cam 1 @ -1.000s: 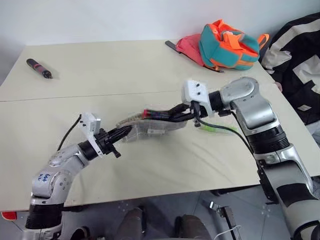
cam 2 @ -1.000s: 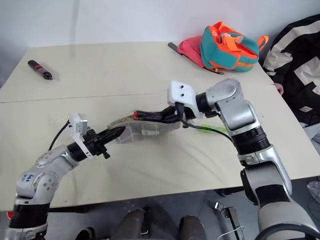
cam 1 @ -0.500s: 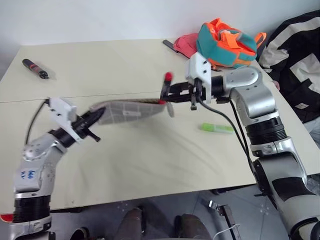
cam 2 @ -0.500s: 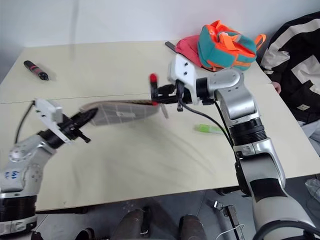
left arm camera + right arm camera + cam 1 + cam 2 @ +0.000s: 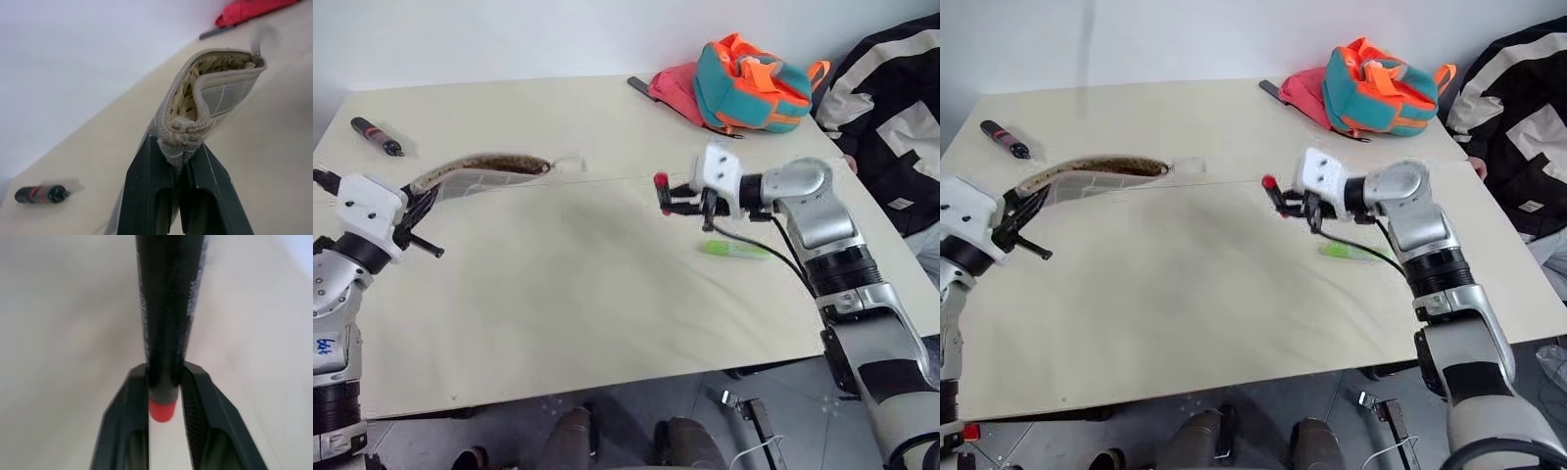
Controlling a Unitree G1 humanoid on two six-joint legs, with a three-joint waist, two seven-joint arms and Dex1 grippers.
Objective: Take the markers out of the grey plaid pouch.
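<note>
Plain test room, likely a lab: bare white wall (image 5: 509, 39), beige table (image 5: 587, 294), backpack (image 5: 749, 83), jacket (image 5: 891, 108).

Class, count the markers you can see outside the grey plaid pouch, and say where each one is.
2. The black marker with a red end is clamped in the right gripper above the table. The lime-green marker lies on the table below that arm. More may be hidden inside the pouch.

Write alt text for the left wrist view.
The left gripper pinches one end of the grey plaid pouch, its mouth gaping to show tan dotted lining. A dark pen with red bands lies on the table behind.
</note>
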